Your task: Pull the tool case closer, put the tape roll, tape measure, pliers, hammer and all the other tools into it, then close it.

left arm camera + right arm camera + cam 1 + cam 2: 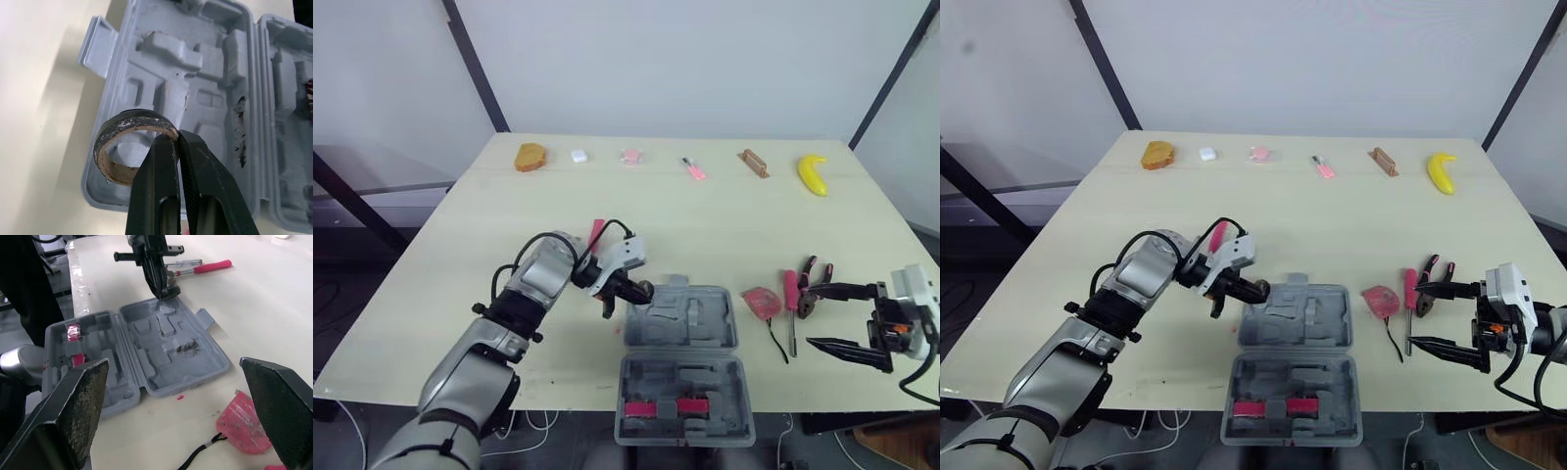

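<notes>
- Table [724, 215]: the middle is wide open between the far row of small items and the tool case [705, 323]. There is bare top to the left of the left arm as well.
- Tool case: 1, lid open and lying flat at the front edge. Its near half sticks out past the table's front edge. A pink insert [666, 406] sits in that near half.
- Left gripper [636, 291]: over the far-left corner of the case's far half, fingers pressed onto the wall of the tape roll [134, 119].
- Tape roll: 1, a dark ring with a cardboard core, held above the moulded recesses near the case's corner rim and latch tab. Cannot tell if it touches the plastic.
- Right gripper [815, 315]: near the table's right front corner, fingers spread wide, nothing between them. The case is well apart to its left.
- Between the case and the right gripper lie 1 pink tape measure [762, 302], 1 red-handled screwdriver [791, 294] and 1 pliers [815, 279]. They are close together, with the pliers just beside the gripper's upper finger.
- Pink-handled tool [596, 231]: 1, on the table behind the left wrist, partly hidden.
- Far row: 6 items spaced apart near the back edge, namely an orange-brown lump [530, 157], a white block [578, 155], a pink piece [630, 156], a pink stick [694, 169], a brown block [753, 163] and a banana [814, 174].
</notes>
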